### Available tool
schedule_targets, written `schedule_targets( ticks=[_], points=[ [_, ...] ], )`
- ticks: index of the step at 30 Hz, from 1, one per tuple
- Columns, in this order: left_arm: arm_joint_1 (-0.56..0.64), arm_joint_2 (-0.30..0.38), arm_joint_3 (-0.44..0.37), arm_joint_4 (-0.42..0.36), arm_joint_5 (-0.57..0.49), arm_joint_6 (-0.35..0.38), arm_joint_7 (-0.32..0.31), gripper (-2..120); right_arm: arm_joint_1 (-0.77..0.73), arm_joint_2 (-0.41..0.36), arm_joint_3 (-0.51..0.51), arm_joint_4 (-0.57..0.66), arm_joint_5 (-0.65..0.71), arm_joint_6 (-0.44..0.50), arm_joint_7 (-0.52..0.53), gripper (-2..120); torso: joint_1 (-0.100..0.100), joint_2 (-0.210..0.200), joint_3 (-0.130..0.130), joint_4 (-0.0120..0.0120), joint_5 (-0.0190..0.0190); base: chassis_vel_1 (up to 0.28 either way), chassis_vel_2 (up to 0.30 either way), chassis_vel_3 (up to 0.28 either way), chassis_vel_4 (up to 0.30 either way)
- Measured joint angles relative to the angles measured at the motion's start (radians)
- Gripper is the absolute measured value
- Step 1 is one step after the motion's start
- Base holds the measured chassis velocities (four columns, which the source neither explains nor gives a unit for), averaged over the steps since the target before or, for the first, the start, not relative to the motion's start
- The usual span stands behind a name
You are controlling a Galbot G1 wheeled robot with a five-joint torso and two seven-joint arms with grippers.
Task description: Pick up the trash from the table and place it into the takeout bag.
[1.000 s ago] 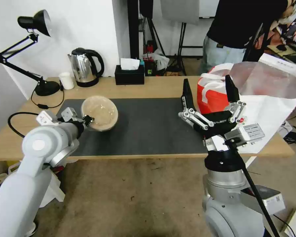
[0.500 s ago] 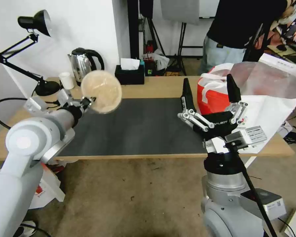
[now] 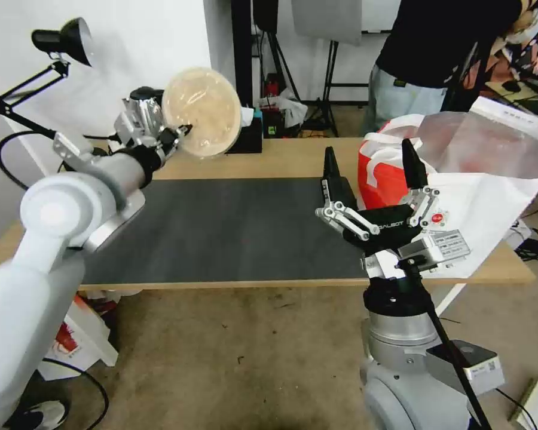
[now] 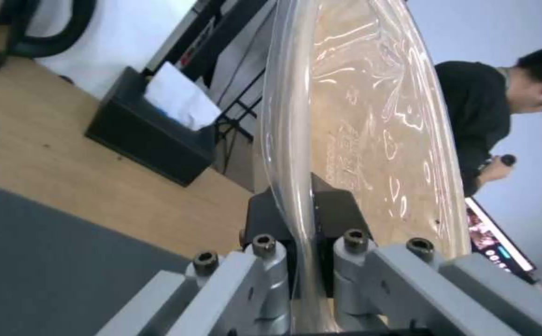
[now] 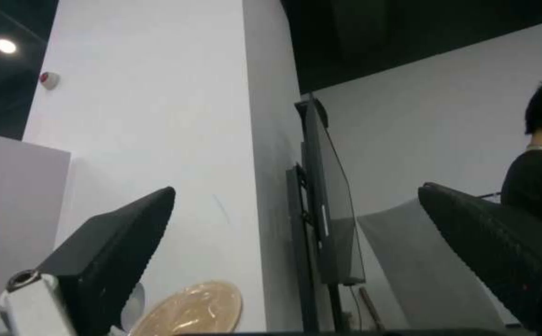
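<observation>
Your head view is bright and evenly lit, with soft shadows under the tabletop [image 3: 269, 156]. Glare streaks the beige lidded bowl [image 4: 370, 116] in your left wrist view; a ceiling light [image 5: 5, 45] glows in a dark corner of your right wrist view.

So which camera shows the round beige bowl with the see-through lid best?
The head view: the whole round beige lidded bowl shows there, tipped on edge, held up by the left gripper above the table. The left wrist view shows its rim pinched between the fingers; the right wrist view shows part, far off.
</observation>
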Motion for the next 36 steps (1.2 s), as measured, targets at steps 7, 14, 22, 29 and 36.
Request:
schedule_targets(
  ticks=[7,14,22,29,36],
  points=[
    [-0.024,0.002,0.019,0.018,-0.008,-0.006,0.020,2,-0.001,0.003,-0.005,-0.006,-0.006,0.006,0.000,100,0.000,0.000,0.000,0.0000,0.0000,0.000,0.000,0.000,0.000],
    [-0.122,-0.005,0.106,0.081,-0.006,-0.043,0.094,2,-0.001,0.009,-0.013,-0.012,-0.013,0.009,-0.002,100,0.000,0.000,0.000,0.0000,0.0000,0.000,0.000,0.000,0.000],
    [-0.186,-0.004,0.189,0.121,0.012,-0.080,0.217,2,-0.009,0.017,-0.022,-0.012,-0.029,0.018,-0.003,100,0.000,0.000,0.000,0.0000,0.0000,0.000,0.000,0.000,0.000],
    [-0.271,-0.019,0.280,0.163,0.012,-0.119,0.339,2,-0.021,0.027,-0.023,-0.005,-0.049,0.033,-0.007,100,0.000,0.000,0.000,0.0001,0.0000,0.000,0.000,0.000,0.000],
    [-0.375,-0.067,0.375,0.223,-0.003,-0.131,0.382,2,-0.034,0.039,-0.022,0.001,-0.068,0.055,-0.011,100,0.000,0.000,0.000,-0.0002,0.0001,0.000,0.000,0.000,0.000]
  ],
)
